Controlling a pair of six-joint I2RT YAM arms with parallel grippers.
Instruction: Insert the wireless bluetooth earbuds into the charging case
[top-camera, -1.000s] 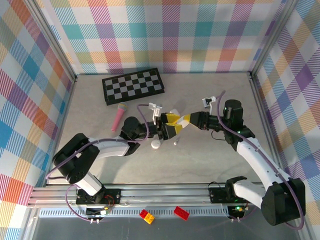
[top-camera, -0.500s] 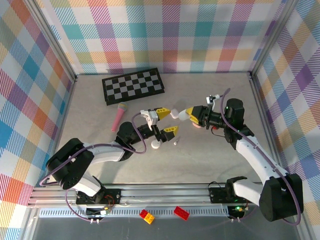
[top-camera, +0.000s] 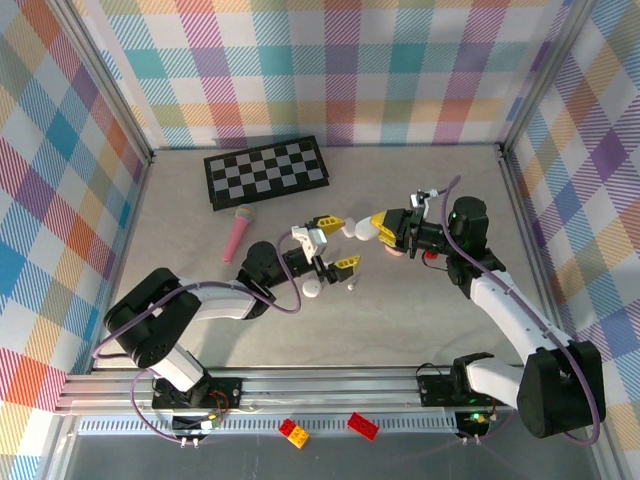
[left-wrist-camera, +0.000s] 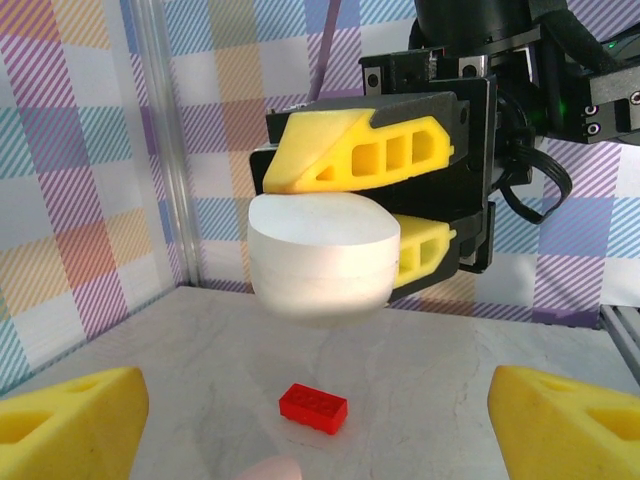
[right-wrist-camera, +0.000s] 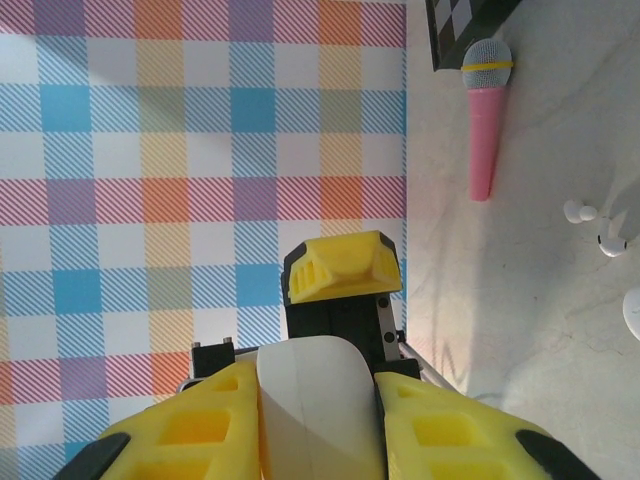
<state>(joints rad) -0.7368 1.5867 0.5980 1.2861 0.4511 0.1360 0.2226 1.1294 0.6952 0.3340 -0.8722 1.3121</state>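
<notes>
White and closed along its seam, the charging case: clamped flat between the yellow fingers of the right pincer, lifted clear of the tabletop. Gripped by the right pincer alone a second ago; not yet held by the left pincer, now spread wide, backed off just short of the case and facing it. Probably a coming hand-over, with the lid not yet up and nothing inserted. Earbuds loose on the tabletop, below and ahead of the right pincer. Free room underneath and toward the near edge. Pink microphone and chessboard farther off past the left pincer's wrist; walls well apart from the microphone.
</notes>
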